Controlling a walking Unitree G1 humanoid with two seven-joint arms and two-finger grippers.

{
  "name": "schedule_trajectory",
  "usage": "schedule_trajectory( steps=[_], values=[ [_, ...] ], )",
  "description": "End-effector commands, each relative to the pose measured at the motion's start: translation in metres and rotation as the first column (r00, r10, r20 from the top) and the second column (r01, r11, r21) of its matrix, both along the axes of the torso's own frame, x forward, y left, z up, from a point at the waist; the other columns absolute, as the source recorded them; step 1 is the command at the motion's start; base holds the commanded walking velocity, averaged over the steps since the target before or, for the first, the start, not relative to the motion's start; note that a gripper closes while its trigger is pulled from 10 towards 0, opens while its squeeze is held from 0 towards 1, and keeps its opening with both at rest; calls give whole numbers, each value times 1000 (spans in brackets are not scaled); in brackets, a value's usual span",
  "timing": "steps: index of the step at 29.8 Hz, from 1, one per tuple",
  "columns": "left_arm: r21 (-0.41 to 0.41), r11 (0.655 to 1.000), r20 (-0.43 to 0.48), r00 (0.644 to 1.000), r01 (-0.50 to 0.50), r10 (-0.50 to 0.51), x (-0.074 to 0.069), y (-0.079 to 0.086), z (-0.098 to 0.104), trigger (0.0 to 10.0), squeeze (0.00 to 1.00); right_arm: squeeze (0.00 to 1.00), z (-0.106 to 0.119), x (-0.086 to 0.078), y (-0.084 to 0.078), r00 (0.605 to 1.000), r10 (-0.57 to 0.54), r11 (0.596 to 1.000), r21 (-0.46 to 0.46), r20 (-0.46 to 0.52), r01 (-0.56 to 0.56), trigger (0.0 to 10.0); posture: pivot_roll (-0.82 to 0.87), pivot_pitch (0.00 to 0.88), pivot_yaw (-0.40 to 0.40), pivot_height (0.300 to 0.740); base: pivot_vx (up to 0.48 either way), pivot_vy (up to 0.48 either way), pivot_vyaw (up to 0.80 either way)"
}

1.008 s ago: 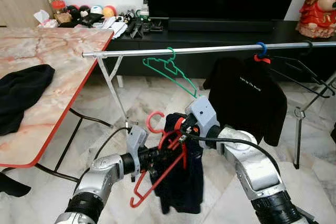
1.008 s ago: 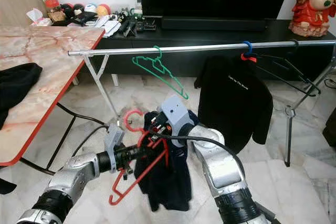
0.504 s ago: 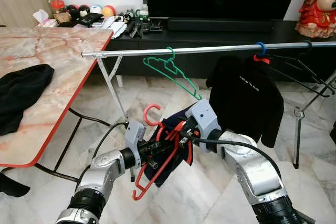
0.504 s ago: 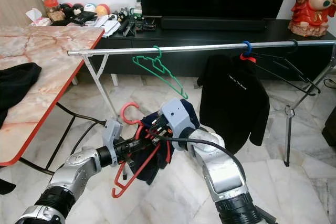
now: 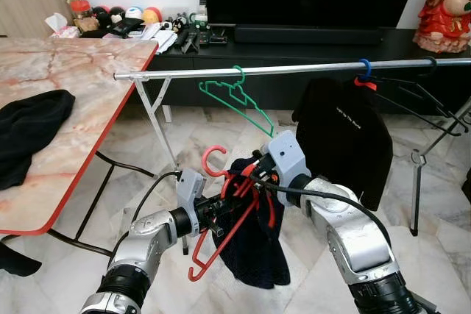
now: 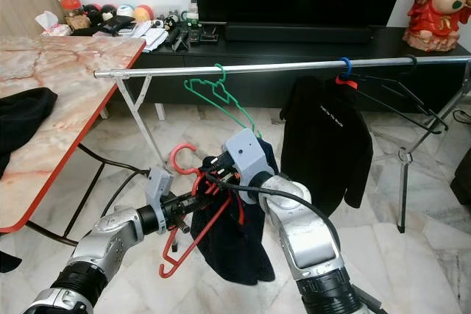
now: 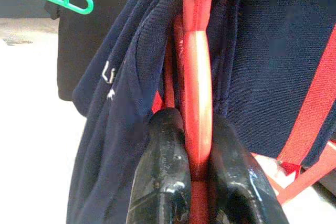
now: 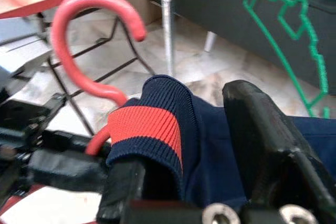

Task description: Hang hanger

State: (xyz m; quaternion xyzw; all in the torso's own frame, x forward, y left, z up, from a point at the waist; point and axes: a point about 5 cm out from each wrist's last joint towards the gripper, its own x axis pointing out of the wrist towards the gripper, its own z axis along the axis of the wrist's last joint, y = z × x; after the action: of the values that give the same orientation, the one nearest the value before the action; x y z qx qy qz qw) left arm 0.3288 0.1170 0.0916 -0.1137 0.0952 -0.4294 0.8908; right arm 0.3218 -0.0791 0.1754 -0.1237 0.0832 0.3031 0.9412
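**Red hanger gripped below the rail, navy garment draped on it**

The left gripper (image 7: 197,182) is clamping the red hanger (image 5: 221,237) right now, its two black fingers (image 7: 160,177) pressing on either side of the red bar, as the left wrist view is showing clearly. The hanger is sitting low in front of the robot, tilted, with its hook (image 5: 213,159) curling up above the left gripper and its lower corner pointing down toward the marble floor (image 5: 184,137).

The right gripper (image 8: 199,145) is meeting it from the other side, and its fingers are closing on the navy garment (image 5: 257,248): the ribbed collar with a red stripe (image 8: 149,127) is looped over one of the two black fingers. The cloth is hanging down from the hanger in a dark bundle under both grippers.

Above and behind them, the silver rail (image 5: 294,70) is running across the scene, well apart from the red hook. A green hanger (image 5: 239,101) is dangling empty on the rail, just above the right wrist. Farther along toward the robot's right, a black T-shirt (image 5: 346,137) is hanging from a blue hook (image 5: 365,68).

On the robot's left, the marble-topped table (image 5: 81,101) is carrying a black cloth (image 5: 29,134).
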Motion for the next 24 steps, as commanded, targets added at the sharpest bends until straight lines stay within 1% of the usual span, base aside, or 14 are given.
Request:
schedule_trajectory(
  steps=[1,2,4,6,8,11,12,14,15,18,22,24],
  values=[
    [-29,1000,19,1000,1,0,3,-1,6,10000,0,898,9,4,3,998,-20,1000,-20,52,21,10000,-69,56,1,740,0,0,0],
    [-30,1000,18,1000,-2,3,2,-1,5,10000,0,933,10,4,5,998,-20,999,-32,58,22,10000,-68,58,-2,740,0,0,0],
    [-31,1000,19,1000,-7,7,2,-1,5,10000,0,922,12,2,7,998,-16,999,-29,57,18,10000,-68,58,-3,740,0,0,0],
    [-31,999,21,1000,-16,17,2,-1,5,10000,0,918,12,0,7,998,-31,998,-51,63,34,10000,-67,59,-4,740,0,0,0],
    [-37,999,24,999,-30,31,3,0,5,10000,0,906,12,-10,7,997,-33,995,-89,64,39,10000,-74,63,-5,740,0,0,0],
    [-44,998,24,999,-44,45,4,1,5,10000,0,906,10,-19,9,998,-12,993,-119,54,18,10000,-80,65,-5,740,0,0,0],
    [-52,997,27,998,-60,61,5,1,6,10000,0,902,9,-25,10,999,4,991,-136,52,3,10000,-89,66,-4,740,0,0,0],
    [-67,995,31,997,-73,76,7,1,8,10000,0,894,7,-31,11,999,13,988,-156,45,-6,10000,-93,66,-5,740,0,0,0],
    [-67,995,31,997,-73,76,7,1,8,10000,0,894,7,-31,11,999,13,988,-156,45,-6,10000,-93,66,-5,740,0,0,0],
    [-83,994,31,997,-74,77,8,-1,9,10000,0,890,7,-32,6,998,-10,980,-200,55,21,10000,-98,65,-6,740,0,0,0],
    [-86,993,34,995,-86,89,8,-1,9,10000,0,882,4,-38,0,999,-32,971,-235,32,39,10000,-97,65,-8,740,0,0,0],
    [-123,986,35,992,-114,119,10,1,12,10000,0,851,-4,-45,-7,999,-53,962,-270,-3,50,10000,-97,64,-12,740,0,0,0]
  ],
)
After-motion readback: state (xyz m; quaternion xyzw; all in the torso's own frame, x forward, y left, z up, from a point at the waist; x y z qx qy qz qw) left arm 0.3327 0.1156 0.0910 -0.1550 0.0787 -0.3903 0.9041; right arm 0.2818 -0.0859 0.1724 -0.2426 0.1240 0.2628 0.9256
